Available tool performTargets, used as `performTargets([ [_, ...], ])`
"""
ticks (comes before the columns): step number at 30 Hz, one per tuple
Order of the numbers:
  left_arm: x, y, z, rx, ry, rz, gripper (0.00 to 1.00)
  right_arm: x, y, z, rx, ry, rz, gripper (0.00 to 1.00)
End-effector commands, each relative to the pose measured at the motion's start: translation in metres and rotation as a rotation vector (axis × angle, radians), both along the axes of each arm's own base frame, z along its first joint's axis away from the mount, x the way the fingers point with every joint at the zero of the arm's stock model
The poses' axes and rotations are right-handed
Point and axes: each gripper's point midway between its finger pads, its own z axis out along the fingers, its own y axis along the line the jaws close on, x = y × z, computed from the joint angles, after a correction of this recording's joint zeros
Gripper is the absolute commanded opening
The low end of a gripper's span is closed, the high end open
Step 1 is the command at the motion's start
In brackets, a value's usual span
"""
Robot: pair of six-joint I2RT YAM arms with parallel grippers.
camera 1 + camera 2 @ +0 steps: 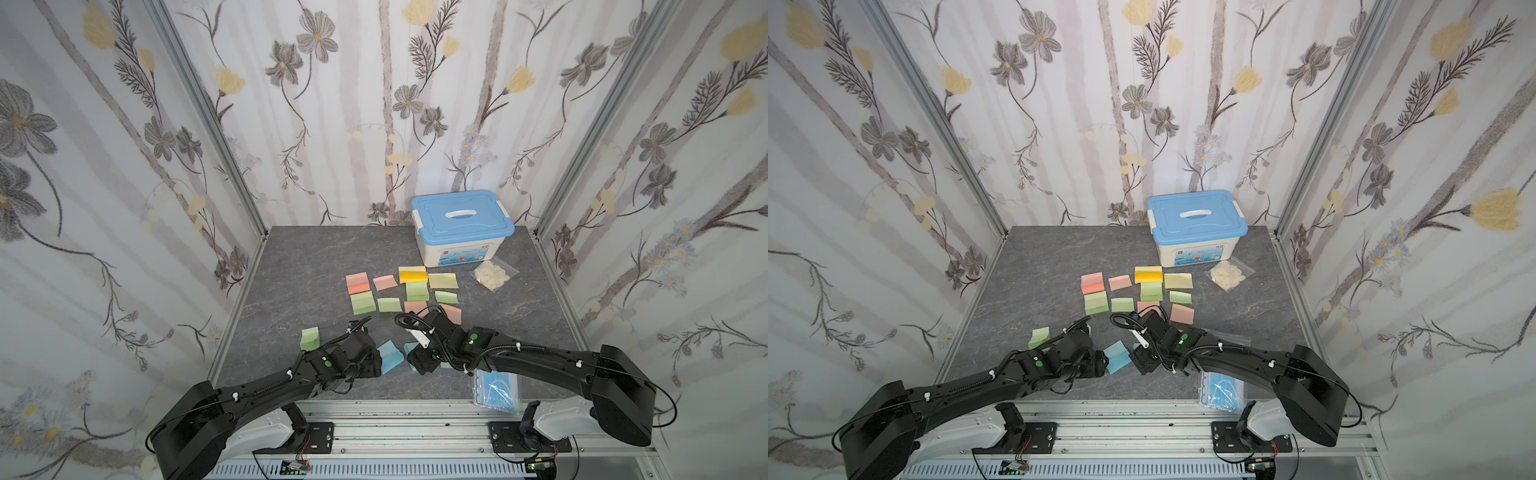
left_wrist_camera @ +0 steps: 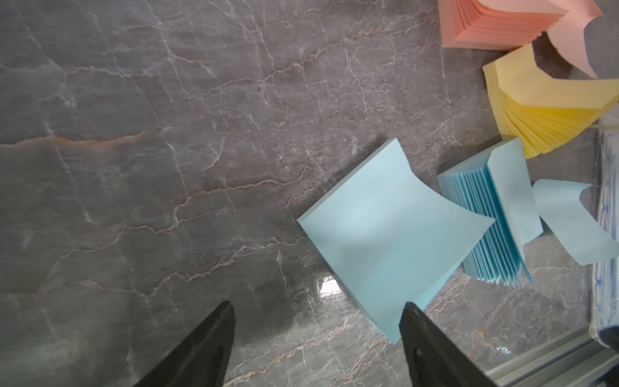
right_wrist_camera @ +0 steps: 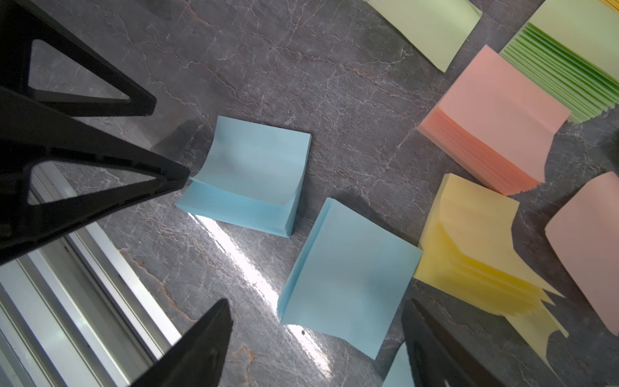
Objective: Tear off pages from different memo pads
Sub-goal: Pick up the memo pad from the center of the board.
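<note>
Grey marbled tabletop (image 1: pixel 299 266). The left gripper (image 2: pixel 318 311) is spread wide and empty, with a blue memo pad (image 2: pixel 385 234), its top sheet curled, just ahead of one fingertip. The right gripper (image 3: pixel 318 308), equally wide and empty, hovers over a second blue pad (image 3: pixel 348 278). Beside that pad are a yellow pad (image 3: pixel 469 241) and a loose blue page (image 3: pixel 589 248).
</note>
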Motion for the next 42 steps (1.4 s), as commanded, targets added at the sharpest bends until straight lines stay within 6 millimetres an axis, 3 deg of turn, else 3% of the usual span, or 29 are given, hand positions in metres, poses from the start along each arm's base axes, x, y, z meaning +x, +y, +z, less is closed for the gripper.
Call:
performTargets([
  [1, 0.005, 0.005, 0.004, 0.014, -0.023, 0.023, 0.8, -0.001, 0.009, -0.002, 0.001, 0.012, 0.019, 0.81],
  [9, 0.005, 0.006, 0.0, 0.009, -0.018, 0.032, 0.8, 0.016, 0.038, -0.006, -0.017, 0.008, 0.032, 0.82],
  [14, 0.006, 0.012, 0.005, 0.016, -0.04, 0.047, 0.81, 0.024, 0.05, -0.023, -0.078, -0.002, 0.103, 0.81],
  [26, 0.008, 0.061, 0.034, 0.051, -0.169, 0.183, 0.82, 0.031, 0.066, -0.042, -0.184, -0.062, 0.313, 0.8],
  [28, 0.007, 0.069, 0.04, 0.042, -0.196, 0.202, 0.81, 0.024, 0.073, -0.045, -0.194, -0.081, 0.435, 0.71],
  [32, 0.002, 0.081, 0.043, 0.027, -0.215, 0.228, 0.81, 0.011, 0.083, -0.047, -0.24, -0.156, 0.662, 0.63],
  [38, -0.002, 0.086, 0.035, 0.015, -0.201, 0.238, 0.81, 0.005, 0.094, -0.048, -0.227, -0.183, 0.806, 0.22],
  [42, -0.003, 0.074, 0.034, -0.034, -0.202, 0.179, 0.82, 0.006, 0.092, -0.036, -0.194, -0.195, 0.834, 0.0],
])
